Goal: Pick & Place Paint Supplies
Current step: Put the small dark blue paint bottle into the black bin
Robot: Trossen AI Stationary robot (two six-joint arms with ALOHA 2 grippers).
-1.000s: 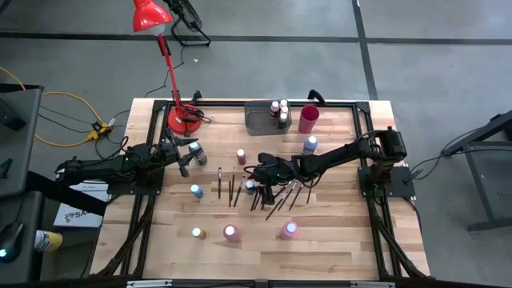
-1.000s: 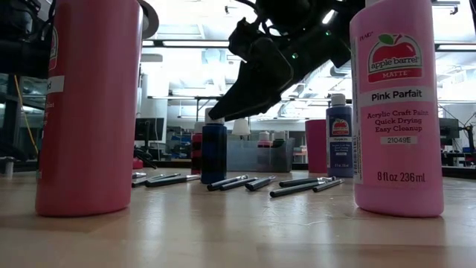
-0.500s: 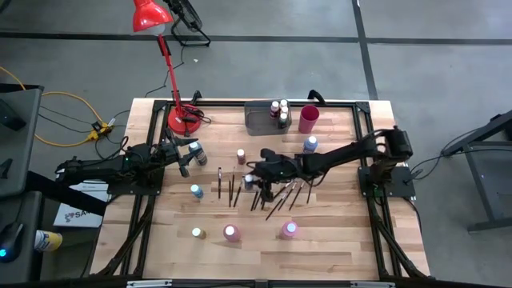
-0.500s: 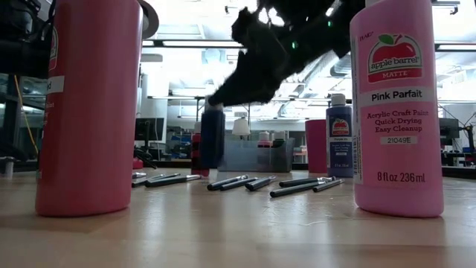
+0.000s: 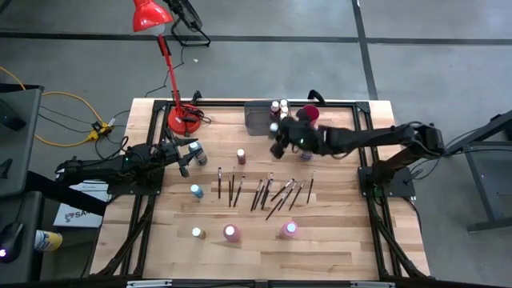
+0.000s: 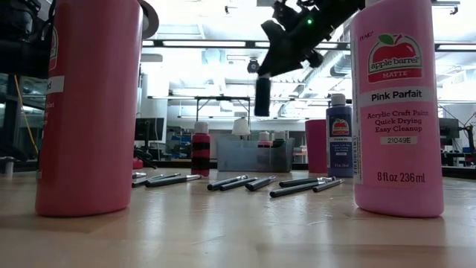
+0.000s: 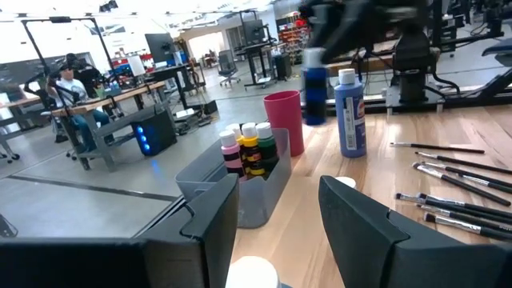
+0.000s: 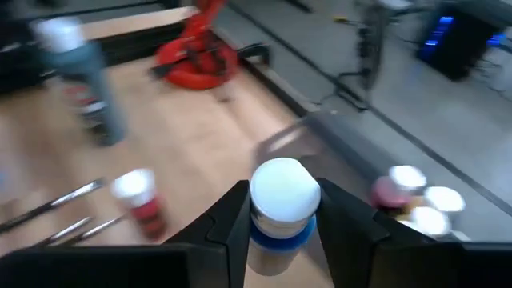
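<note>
Seven paint bottles stand on the wooden surface [image 5: 336,248]; three more sit in the grey bin [image 5: 258,117]; ten paintbrushes [image 5: 276,192] lie in a loose row mid-surface. One red cup [image 5: 309,118] stands beside the bin.

Since a second ago the right tool [image 5: 278,138] has risen from beside the brushes and swung toward the bin — it is clamped on a dark blue, white-capped paint bottle [image 6: 262,95], held upright in the air. The left tool [image 5: 186,158] is unmoved at the left edge, fingers apart above a grey bottle [image 5: 196,152].

Right tool [image 5: 277,139] raised, apparently clamped shut; left tool [image 5: 186,160] also raised, fingers parted.
</note>
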